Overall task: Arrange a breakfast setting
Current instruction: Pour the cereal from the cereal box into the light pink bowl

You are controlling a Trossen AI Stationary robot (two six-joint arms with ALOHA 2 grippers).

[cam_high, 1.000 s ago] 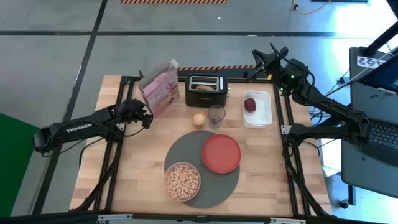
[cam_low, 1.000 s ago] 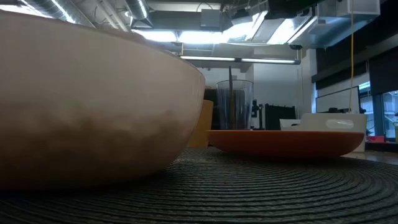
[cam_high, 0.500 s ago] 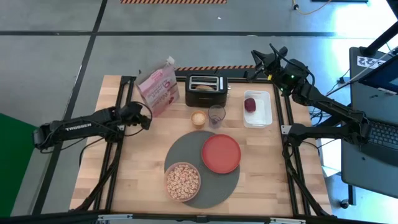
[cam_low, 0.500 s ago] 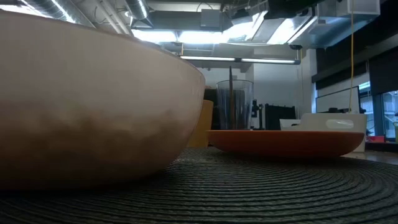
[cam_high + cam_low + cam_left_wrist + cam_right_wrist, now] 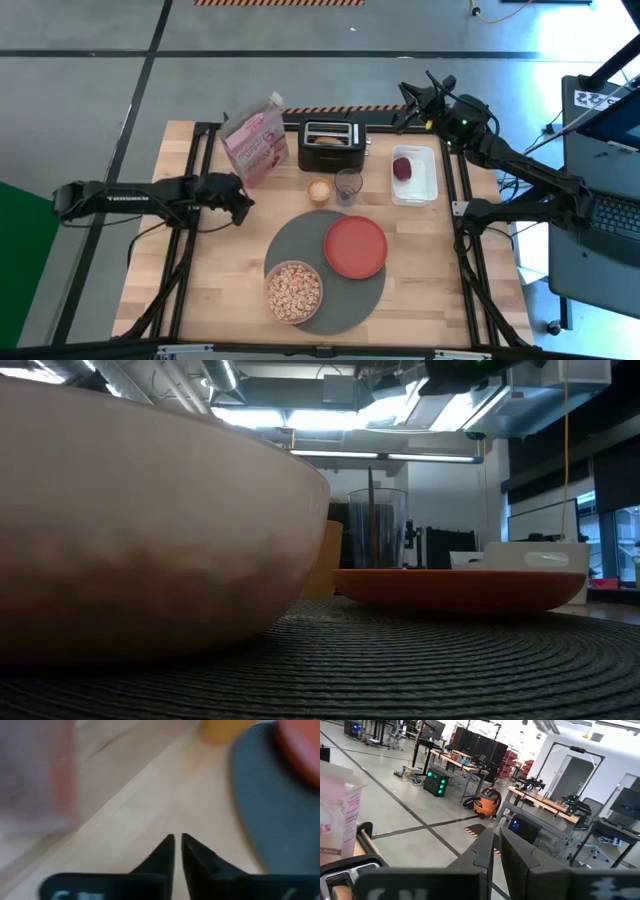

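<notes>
A round dark-grey mat (image 5: pixel 330 300) lies at the table's middle front. On it rest a red plate (image 5: pixel 355 247) and a pale bowl (image 5: pixel 293 291) of tan cereal. The low view shows the bowl (image 5: pixel 150 520) and plate (image 5: pixel 460 588) close up. A bagel half (image 5: pixel 325 139) sticks out of the black toaster (image 5: pixel 330 147). A dark-red fruit (image 5: pixel 402 167) lies in a white tray (image 5: pixel 420 185). My left gripper (image 5: pixel 244 205) hangs shut over bare wood left of the mat (image 5: pixel 280 805), holding nothing. My right gripper (image 5: pixel 402 112) is shut, raised beyond the table's far right corner.
A pink carton (image 5: pixel 255 147) stands at the far left beside the toaster. A small orange cup (image 5: pixel 319 190) and a clear glass (image 5: pixel 348 185) stand behind the mat; a thin stem (image 5: pixel 371 520) stands in the glass. Bare wood lies left and right of the mat.
My left gripper has drawn back from the pink carton toward the table's near edge and has shut on nothing. The carton stands upright where it was.
</notes>
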